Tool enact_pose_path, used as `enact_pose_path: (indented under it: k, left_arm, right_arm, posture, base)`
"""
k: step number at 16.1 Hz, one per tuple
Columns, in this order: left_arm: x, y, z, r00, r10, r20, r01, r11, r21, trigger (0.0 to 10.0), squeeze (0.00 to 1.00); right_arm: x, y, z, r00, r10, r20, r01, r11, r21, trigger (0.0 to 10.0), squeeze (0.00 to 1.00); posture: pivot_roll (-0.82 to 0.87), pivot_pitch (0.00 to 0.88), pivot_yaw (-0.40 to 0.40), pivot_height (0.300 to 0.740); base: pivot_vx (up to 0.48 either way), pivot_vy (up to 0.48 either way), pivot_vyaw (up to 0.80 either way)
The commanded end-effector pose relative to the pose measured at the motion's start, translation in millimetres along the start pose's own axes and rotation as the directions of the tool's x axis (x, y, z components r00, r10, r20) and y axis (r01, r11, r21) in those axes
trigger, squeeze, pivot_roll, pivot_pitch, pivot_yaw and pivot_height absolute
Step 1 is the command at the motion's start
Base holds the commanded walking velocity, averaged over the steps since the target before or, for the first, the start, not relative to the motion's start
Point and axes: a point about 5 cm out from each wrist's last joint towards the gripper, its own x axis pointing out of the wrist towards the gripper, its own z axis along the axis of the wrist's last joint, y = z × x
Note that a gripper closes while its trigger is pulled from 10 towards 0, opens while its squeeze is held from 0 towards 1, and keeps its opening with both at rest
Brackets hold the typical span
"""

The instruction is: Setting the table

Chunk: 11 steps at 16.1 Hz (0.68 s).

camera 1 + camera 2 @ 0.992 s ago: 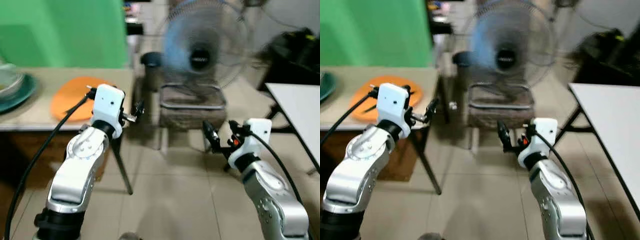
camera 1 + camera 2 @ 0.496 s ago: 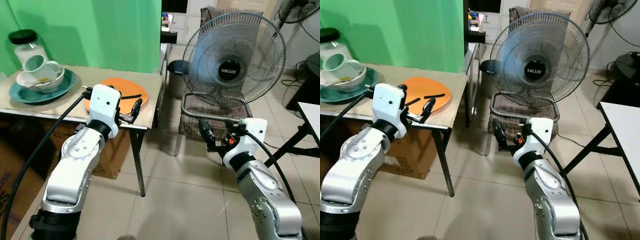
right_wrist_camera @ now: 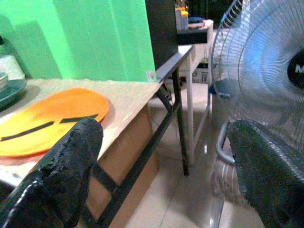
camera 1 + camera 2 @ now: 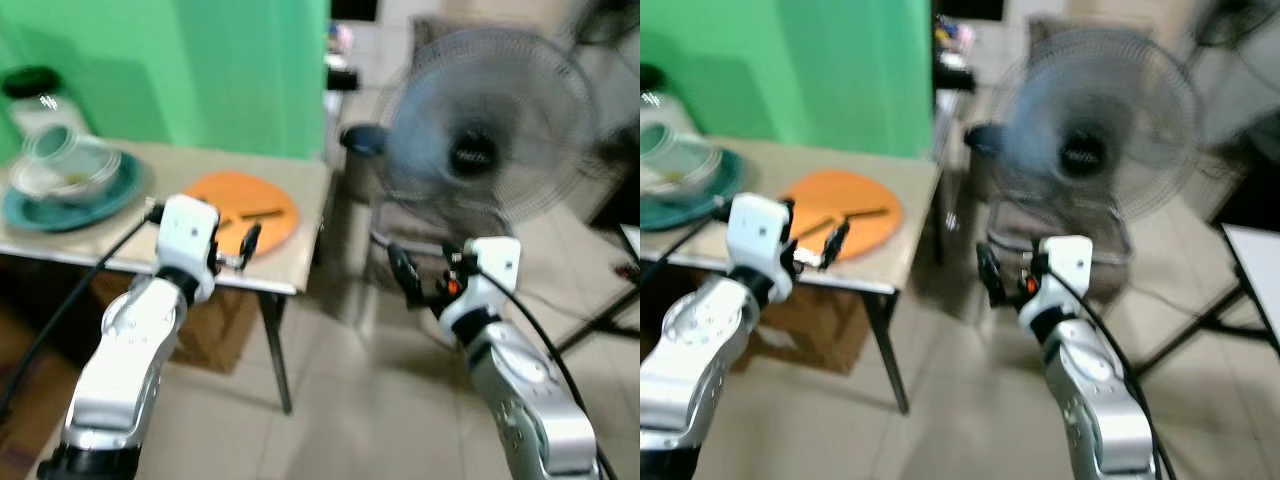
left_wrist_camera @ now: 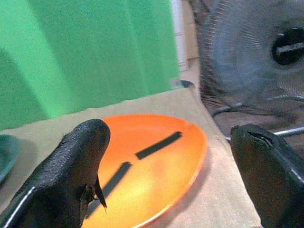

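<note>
We see a fan [image 4: 490,150] standing on a chair, a green wall [image 4: 200,70] behind, and a cardboard box [image 4: 225,325].

Two silver arms, rounded segmented shells. White boxy wrist blocks; black cable trailed along each. Left claw [image 4: 247,243] and right claw [image 4: 404,275]: long black fingers, rough-textured pads [image 5: 78,164].

Both eye views motion-blurred. Fan [image 4: 490,150] badge unreadable. Contents of the bowl [image 4: 62,172] on the teal plate [image 4: 60,200] smeared, can't identify. Dark-lidded clear jar [image 4: 35,88] behind it is a blur. In the left wrist view the teal plate is cut by the frame edge.
</note>
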Motion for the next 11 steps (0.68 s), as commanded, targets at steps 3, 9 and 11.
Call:
enact_pose_path:
  k: [3,9,11]
  left_arm:
    - [-2.0,-7.6,4.3,0.998,-0.043,0.038,0.043,0.999,0.009,10.0,0.00]
    - [-3.8,-8.4,4.1,0.996,-0.064,0.057,0.063,0.998,0.027,10.0,0.00]
    - [-4.3,-9.0,4.1,0.996,-0.067,0.057,0.066,0.997,0.028,10.0,0.00]
  right_arm:
    - [-2.2,-8.3,-4.9,1.000,-0.026,-0.007,0.026,1.000,0.015,10.0,0.00]
    - [-0.9,-6.2,-8.0,0.999,0.021,-0.026,-0.021,1.000,-0.022,10.0,0.00]
    - [-1.3,-6.1,-8.0,0.999,0.026,-0.025,-0.027,0.999,-0.025,10.0,0.00]
  posture:
    - [0.11,0.000,-0.015,0.740]
    - [0.11,0.000,-0.026,0.740]
    - [0.11,0.000,-0.028,0.740]
  base:
    - [0.354,0.000,0.00]
    - [0.348,0.000,0.27]
    - [0.352,0.000,0.80]
